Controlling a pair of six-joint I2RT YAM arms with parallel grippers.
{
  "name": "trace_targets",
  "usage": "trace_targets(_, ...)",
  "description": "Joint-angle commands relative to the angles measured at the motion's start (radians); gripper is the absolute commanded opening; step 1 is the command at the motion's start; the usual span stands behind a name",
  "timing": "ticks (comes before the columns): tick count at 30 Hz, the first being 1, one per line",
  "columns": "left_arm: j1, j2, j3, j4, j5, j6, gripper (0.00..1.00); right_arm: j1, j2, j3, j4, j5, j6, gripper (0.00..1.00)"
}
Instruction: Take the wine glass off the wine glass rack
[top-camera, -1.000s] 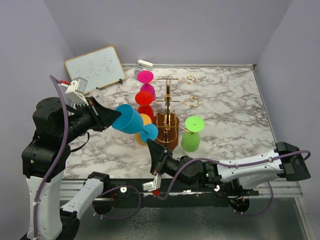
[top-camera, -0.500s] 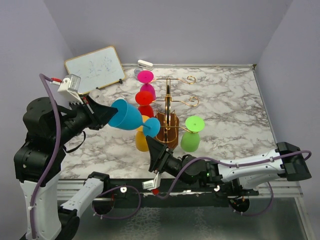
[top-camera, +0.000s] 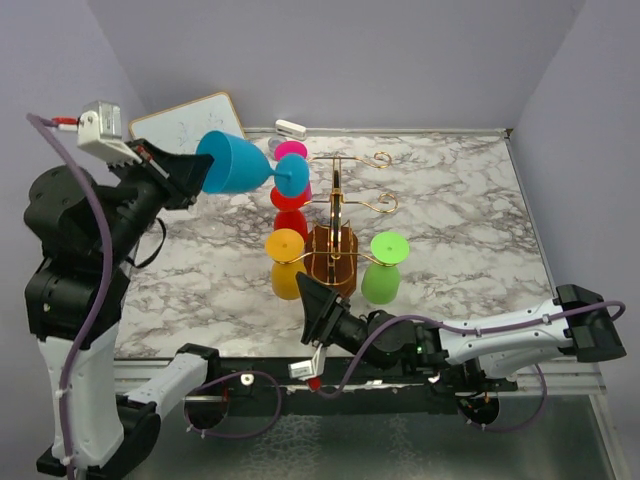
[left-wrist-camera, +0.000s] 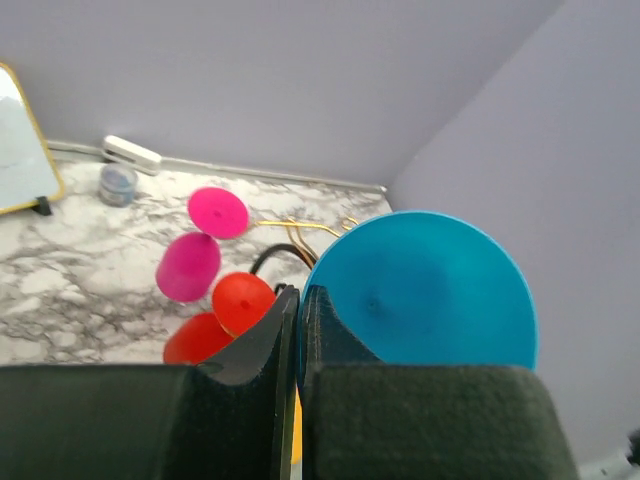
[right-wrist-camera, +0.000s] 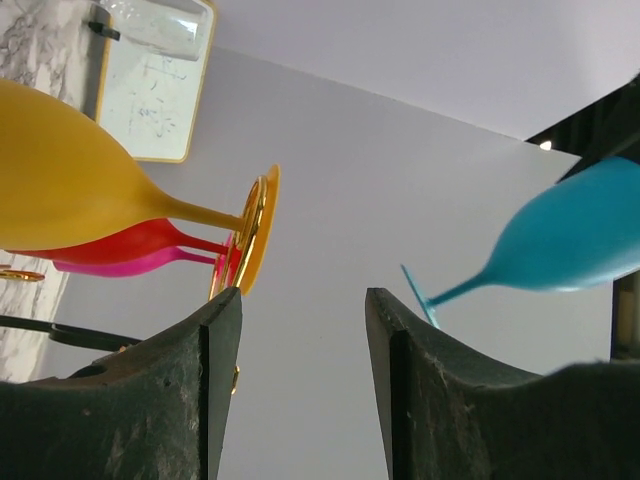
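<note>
The left gripper (top-camera: 200, 175) is raised high above the marble table (top-camera: 450, 200) and is clenched on the blue wine glass (top-camera: 235, 165), its 2 fingers (left-wrist-camera: 250, 350) pressed almost together over the wall of the bowl near the rim. The glass lies roughly on its side, bowl toward the arm and foot pointing right toward the wine glass rack (top-camera: 335, 200). In the top view its foot overlaps the pink glass (top-camera: 291, 153) and the red glass (top-camera: 290, 195), but the right wrist view shows it in the air, apart from them. Those 2 glasses and a yellow glass (top-camera: 285, 262) are on the left side of the rack's gold post, with their feet uppermost. A green glass (top-camera: 383, 268) is just right of the dark wooden base (top-camera: 333, 258), foot also up; whether it hangs or stands on the table cannot be told. The right gripper (right-wrist-camera: 303, 300) is held well above the table in front of the rack, pointing level toward it, its jaws spread apart with nothing between them. A whiteboard (top-camera: 190, 120) leans at the back left corner, with a small white block (top-camera: 290, 128) beside it along the wall.
</note>
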Motion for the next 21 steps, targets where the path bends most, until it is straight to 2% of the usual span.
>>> trace_targets(1,-0.003,0.145,0.027,0.084,-0.220,0.079,0.00,0.005,-0.045,-0.008,0.041,0.024,0.007,0.53)
trace_targets(5,-0.003,0.259,0.030,0.131,-0.318,0.140,0.00,0.005,-0.059,0.017,0.172,0.066,0.025,0.53)
trace_targets(9,-0.003,0.357,0.054,0.171,-0.399,0.207,0.00,0.006,-0.054,0.118,0.274,0.160,0.090,0.53)
trace_targets(15,0.008,0.535,0.181,0.137,-0.482,0.295,0.00,-0.007,-0.039,0.472,0.174,0.344,0.411,0.50)
trace_targets(18,0.046,0.618,0.237,0.110,-0.479,0.309,0.00,-0.032,-0.049,0.558,0.122,0.406,0.518,0.50)
trace_targets(21,0.118,0.675,0.233,0.107,-0.419,0.294,0.00,-0.063,-0.061,0.577,0.111,0.470,0.593,0.50)
